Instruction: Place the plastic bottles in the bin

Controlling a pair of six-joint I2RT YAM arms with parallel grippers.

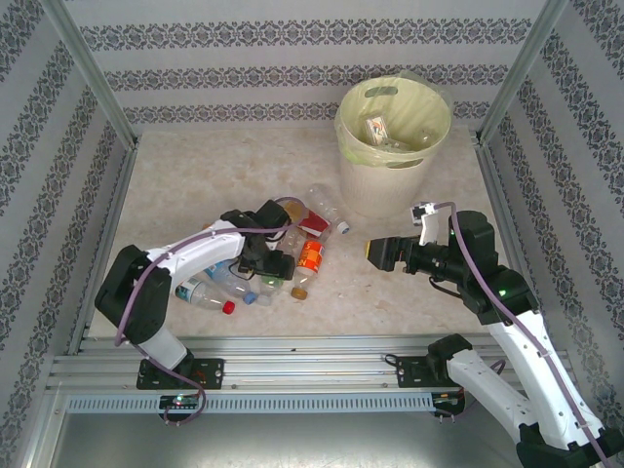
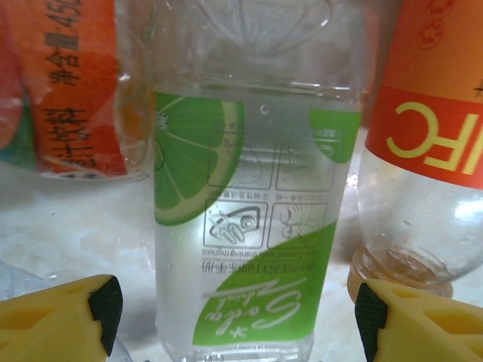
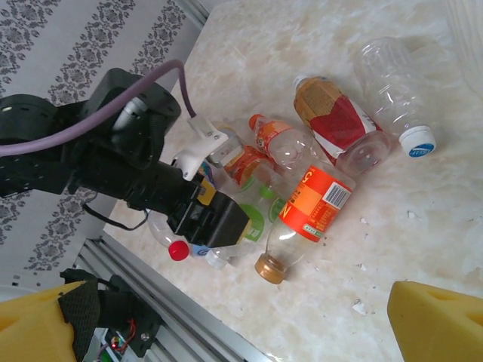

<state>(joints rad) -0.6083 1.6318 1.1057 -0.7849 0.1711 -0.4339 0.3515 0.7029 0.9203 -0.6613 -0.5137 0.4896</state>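
Several plastic bottles lie in a pile at the table's left centre. My left gripper (image 1: 268, 268) is down on the pile. Its yellow fingers (image 2: 72, 317) flank a clear bottle with a green label (image 2: 241, 219), with a thin gap showing on each side. An orange-labelled bottle with a gold cap (image 1: 309, 258) lies just to its right. My right gripper (image 1: 375, 252) hovers open and empty over bare table right of the pile. The cream bin (image 1: 385, 185) stands at the back right, with a bottle inside (image 1: 380, 129).
A bottle with a red cap (image 1: 200, 294) lies near the front rail. A brown-and-red labelled bottle (image 3: 336, 124) and a clear white-capped one (image 3: 396, 90) lie at the pile's far side. Patterned walls close in left, right and back.
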